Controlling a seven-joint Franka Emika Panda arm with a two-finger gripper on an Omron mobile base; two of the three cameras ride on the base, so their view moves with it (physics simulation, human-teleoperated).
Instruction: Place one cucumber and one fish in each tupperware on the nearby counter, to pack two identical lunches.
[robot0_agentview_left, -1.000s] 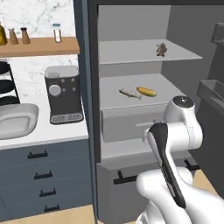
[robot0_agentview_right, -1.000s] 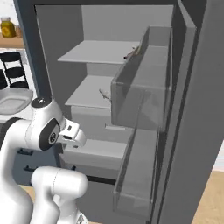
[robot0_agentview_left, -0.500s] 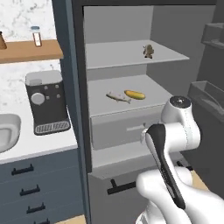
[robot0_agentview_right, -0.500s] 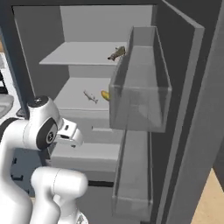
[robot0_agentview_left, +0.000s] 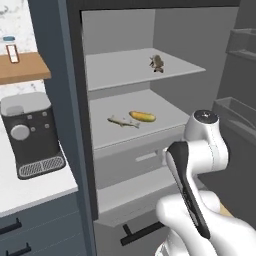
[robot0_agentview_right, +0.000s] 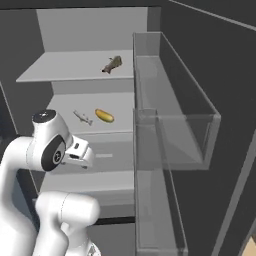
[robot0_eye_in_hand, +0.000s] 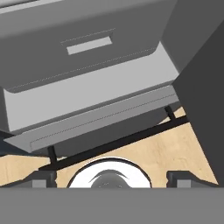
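Observation:
Inside the open fridge, a yellow-green cucumber (robot0_agentview_left: 142, 116) (robot0_agentview_right: 104, 115) lies on the middle shelf. A slim grey fish (robot0_agentview_left: 123, 121) (robot0_agentview_right: 83, 117) lies just left of it. A brownish fish (robot0_agentview_left: 157, 62) (robot0_agentview_right: 112, 64) rests on the top shelf, toward the right. My gripper (robot0_eye_in_hand: 112, 179) is open and holds nothing; it points down at the fridge's lower drawer (robot0_eye_in_hand: 87, 48) and the wooden floor, well below both shelves. The white counter (robot0_agentview_left: 30, 185) runs along the left. The tupperware is out of view.
A black coffee machine (robot0_agentview_left: 32, 135) stands on the counter beside the fridge wall. The fridge door with clear bins (robot0_agentview_right: 170, 105) hangs open on the right. A wooden wall shelf (robot0_agentview_left: 22, 67) carries a small jar.
The base has turned to the right, so the whole picture shifted left: the fridge now sits in the middle, and the sink-side counter with the rack has slid out of view.

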